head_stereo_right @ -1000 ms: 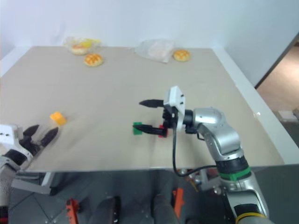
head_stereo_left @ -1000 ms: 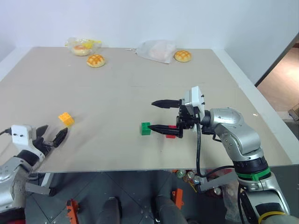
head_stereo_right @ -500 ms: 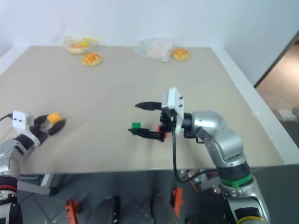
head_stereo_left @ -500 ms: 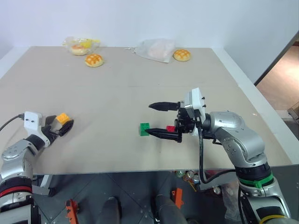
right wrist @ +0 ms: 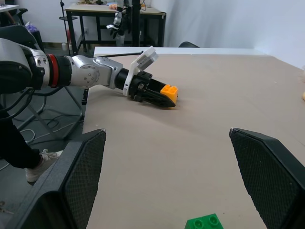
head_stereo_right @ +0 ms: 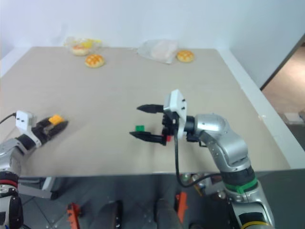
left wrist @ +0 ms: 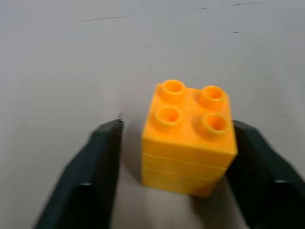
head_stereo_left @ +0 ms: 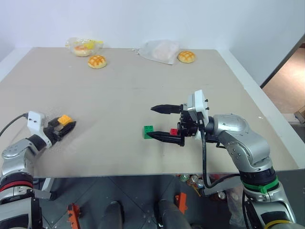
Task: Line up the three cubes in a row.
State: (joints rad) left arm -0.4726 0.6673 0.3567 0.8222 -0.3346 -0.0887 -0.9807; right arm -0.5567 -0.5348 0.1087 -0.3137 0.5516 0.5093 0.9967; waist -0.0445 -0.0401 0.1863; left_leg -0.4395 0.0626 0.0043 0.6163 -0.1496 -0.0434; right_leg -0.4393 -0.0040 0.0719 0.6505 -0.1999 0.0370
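Three bricks out there: one orange [head_stereo_left: 64,119], one green [head_stereo_left: 148,131], one red [head_stereo_left: 174,132]. Two buns [head_stereo_left: 96,61] [head_stereo_left: 186,57], two plastic bags [head_stereo_left: 83,46] [head_stereo_left: 159,51].

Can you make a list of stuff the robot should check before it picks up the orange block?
1. Orange block sits between the left gripper fingers: ok.
2. Fingers squeezing it on both sides: not ok. One finger is against the block, but a gap shows on the other side.
3. Block standing flat on the table, studs up: ok.
4. Right gripper out of the way: ok. It hangs open, holding nothing, by the green block and red block, far from the orange one.
5. Green and red blocks near each other, ready for a row: ok.
6. Buns and bags clear of the path: ok, they lie at the table's far edge.
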